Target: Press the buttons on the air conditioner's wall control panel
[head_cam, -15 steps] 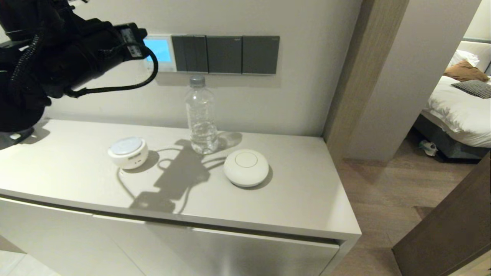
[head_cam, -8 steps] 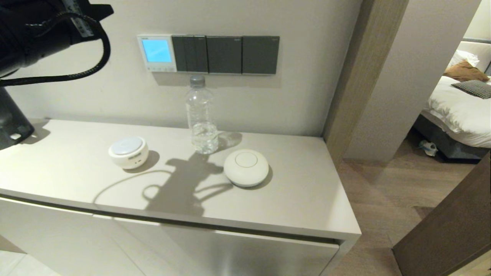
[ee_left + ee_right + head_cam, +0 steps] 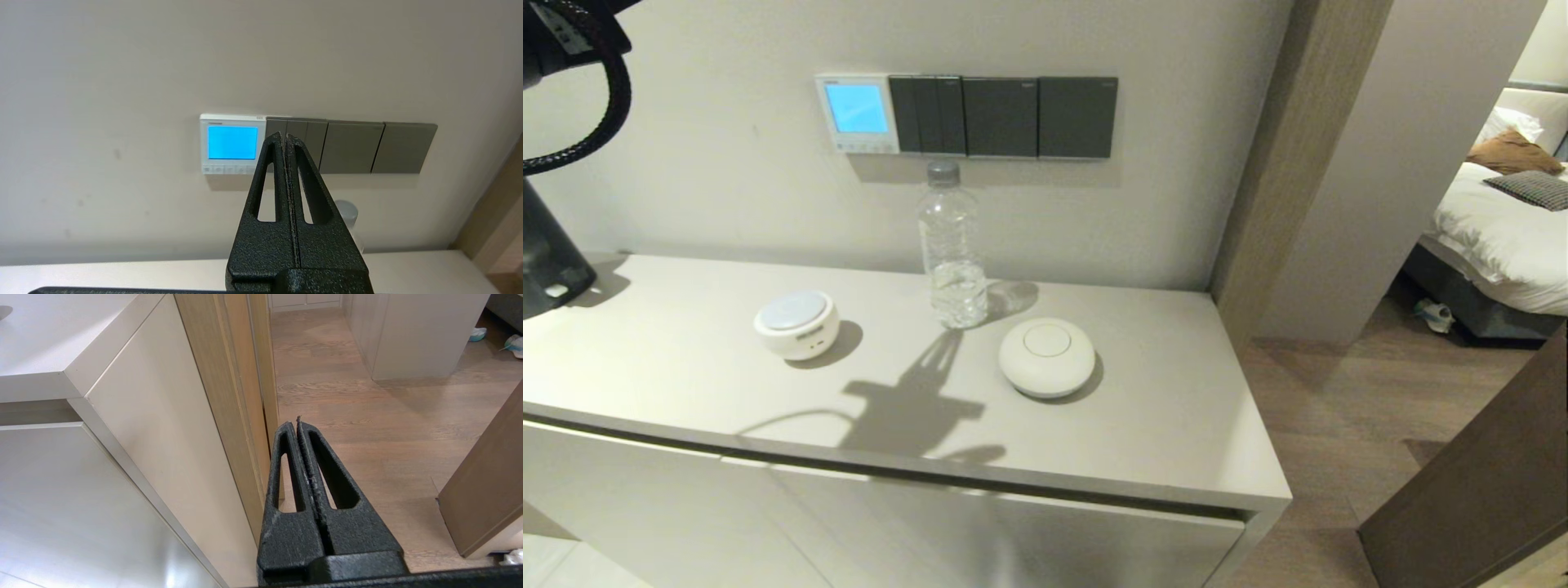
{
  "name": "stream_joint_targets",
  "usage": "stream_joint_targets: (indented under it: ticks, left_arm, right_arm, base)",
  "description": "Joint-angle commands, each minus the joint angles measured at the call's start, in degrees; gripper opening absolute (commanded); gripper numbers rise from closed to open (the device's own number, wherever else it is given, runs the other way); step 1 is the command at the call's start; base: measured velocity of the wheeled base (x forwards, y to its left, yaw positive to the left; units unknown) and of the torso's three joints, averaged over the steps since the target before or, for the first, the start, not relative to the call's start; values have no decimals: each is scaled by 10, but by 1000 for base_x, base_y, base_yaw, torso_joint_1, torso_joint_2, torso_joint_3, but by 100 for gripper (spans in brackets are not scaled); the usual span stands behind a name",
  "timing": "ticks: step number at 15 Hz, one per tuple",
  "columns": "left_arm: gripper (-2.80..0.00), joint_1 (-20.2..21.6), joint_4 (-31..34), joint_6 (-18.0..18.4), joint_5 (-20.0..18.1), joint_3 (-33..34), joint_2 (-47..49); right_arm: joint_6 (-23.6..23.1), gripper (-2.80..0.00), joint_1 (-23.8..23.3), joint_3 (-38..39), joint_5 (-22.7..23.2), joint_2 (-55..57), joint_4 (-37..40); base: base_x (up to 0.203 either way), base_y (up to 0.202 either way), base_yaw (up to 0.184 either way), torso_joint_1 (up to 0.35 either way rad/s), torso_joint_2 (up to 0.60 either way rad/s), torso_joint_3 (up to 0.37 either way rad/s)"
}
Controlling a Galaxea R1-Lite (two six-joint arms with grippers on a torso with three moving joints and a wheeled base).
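1. The air conditioner's wall control panel (image 3: 858,113), white with a glowing blue screen, sits on the far wall above the counter (image 3: 1160,425), touching the left end of a row of dark grey switch plates (image 3: 1002,116); the buttons (image 3: 862,148) run along its lower edge
2. Left gripper (image 3: 284,136): fingers pressed together into a single tip, apart from the wall, aimed near the panel's right edge
3. Step in hand, as judged: no contact with the panel; the lit screen is no sign of a press
4. A press calls for bringing the closed tip left and down onto one small key, clear of the switch plates
5. The head view shows the counter's water bottle (image 3: 951,245) and two white round devices (image 3: 796,324) (image 3: 1046,357); only part of the left arm with its cable appears, far left
6. The right wrist view alone shows the right gripper (image 3: 297,424), fingers closed, parked low beside the cabinet's right side over wooden floor
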Motion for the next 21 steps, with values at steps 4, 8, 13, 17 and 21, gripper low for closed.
stream_joint_targets:
  ticks: [4,8,13,17,21]
  left_arm:
    - [-280,12,22,23,1,68,-78]
    - [-280,55,21,41,-2,152,-130]
    - [-280,76,15,44,-4,301,-217]
    - [-280,102,13,43,-7,409,-297]
    - [-280,102,19,42,-7,489,-382]
  right_arm:
    - [0,-280,0,2,0,0,0]
    - [0,-280,0,2,0,0,0]
    - [0,-280,0,2,0,0,0]
    - [0,-280,0,2,0,0,0]
    - [0,-280,0,2,0,0,0]
  base:
    - [0,0,0,0,0,0]
    - [0,0,0,0,0,0]
    - [0,0,0,0,0,0]
    - [0,0,0,0,0,0]
    - [0,0,0,0,0,0]
